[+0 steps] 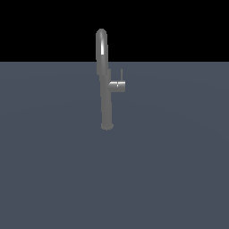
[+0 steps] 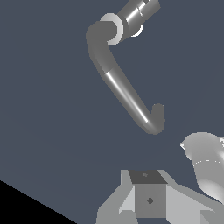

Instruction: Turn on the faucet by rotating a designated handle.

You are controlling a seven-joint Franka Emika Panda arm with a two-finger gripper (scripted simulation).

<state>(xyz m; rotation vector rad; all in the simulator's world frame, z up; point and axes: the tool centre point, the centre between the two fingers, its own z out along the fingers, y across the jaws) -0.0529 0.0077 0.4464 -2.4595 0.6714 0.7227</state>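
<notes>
Low beside the lens, our tool [image 2: 151, 205] is hovering above the faucet [image 1: 105, 89], grip state unclear, since we're lining up its handle [image 1: 118, 84].

Flat blue-grey floor [image 1: 53, 179] — the faucet [image 1: 105, 98] standing upright on it, flared base on the surface

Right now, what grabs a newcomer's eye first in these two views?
The faucet stands alone, upright, near the middle of a flat grey floor in the exterior view, its arched spout rising against the black background. The handle juts from the column toward the exterior view's right, its thin lever pointing up. The wrist view looks at the spout from close by, with the gripper at the frame's edge.
</notes>
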